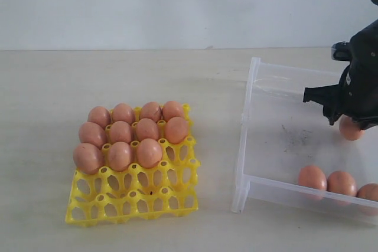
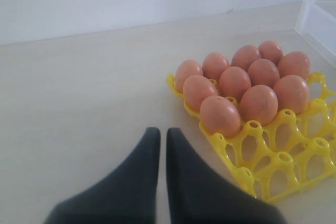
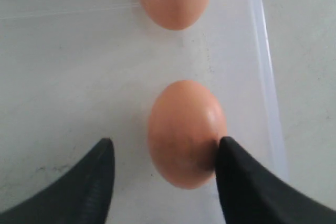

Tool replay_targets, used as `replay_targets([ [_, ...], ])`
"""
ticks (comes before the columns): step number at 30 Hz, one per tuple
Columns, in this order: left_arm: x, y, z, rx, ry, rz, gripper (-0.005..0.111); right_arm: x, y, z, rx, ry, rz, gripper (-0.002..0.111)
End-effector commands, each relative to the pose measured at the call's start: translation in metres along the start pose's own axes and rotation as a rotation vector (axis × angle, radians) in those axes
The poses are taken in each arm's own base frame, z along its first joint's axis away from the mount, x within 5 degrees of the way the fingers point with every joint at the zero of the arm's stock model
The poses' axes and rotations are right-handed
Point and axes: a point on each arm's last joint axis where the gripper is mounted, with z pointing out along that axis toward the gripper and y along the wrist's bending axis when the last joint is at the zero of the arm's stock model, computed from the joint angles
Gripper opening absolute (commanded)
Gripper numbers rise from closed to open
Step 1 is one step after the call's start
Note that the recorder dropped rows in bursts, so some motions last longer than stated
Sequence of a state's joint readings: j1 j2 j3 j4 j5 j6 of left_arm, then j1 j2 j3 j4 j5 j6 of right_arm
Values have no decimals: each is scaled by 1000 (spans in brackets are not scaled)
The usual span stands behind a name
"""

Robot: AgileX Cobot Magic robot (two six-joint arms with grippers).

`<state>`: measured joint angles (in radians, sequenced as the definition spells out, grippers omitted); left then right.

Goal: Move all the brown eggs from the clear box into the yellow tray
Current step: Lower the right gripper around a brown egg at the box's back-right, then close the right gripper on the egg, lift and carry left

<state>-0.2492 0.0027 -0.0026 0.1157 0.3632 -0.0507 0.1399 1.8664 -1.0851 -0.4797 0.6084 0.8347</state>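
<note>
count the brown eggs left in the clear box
4. Three brown eggs line the clear box's near wall; a fourth egg lies between the right gripper's fingers. The arm or frame edge may hide more.

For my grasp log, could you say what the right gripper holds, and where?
Nothing yet: the right gripper straddles a brown egg at its middle, one finger touching.

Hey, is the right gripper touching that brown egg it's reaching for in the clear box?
Touching. In the right wrist view, one finger of the right gripper meets the brown egg; the other finger stands clear.
</note>
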Motion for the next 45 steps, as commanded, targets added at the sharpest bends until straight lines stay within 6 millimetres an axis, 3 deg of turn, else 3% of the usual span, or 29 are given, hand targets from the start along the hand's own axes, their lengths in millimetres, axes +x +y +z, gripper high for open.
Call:
replay_targets([
  [1,0,0,0,4,-4,-5,4,-2,-6,16,9,18,15,28],
  [8,0,0,0,4,-4,-5,4,-4,-11,24,15,7,-8,62],
  [13,0,0,0,4,-4,-5,4,-8,-7,24,-25,-39,-18,63],
  [21,0,0,0,4,-4,-5,4,-14,-15,26,-46,-61,209,63],
  [27,0,0,0,4,-4,-5,4,-21,-14,27,-111,-115,243,63],
  [28,0,0,0,4,-4,-5,4,-21,-16,28,-109,-112,246,61],
  [31,0,0,0,4,-4,-5,4,-20,-28,38,-50,-80,242,41],
  [33,0,0,0,4,-4,-5,4,-21,-33,40,-37,-82,214,19],
  [34,0,0,0,4,-4,-5,4,-21,-33,40,-39,-86,169,0],
  [40,0,0,0,4,-4,-5,4,-20,5,32,-279,-250,-42,0],
  [45,0,0,0,4,-4,-5,4,-1,25,10,-682,-668,-178,0],
])
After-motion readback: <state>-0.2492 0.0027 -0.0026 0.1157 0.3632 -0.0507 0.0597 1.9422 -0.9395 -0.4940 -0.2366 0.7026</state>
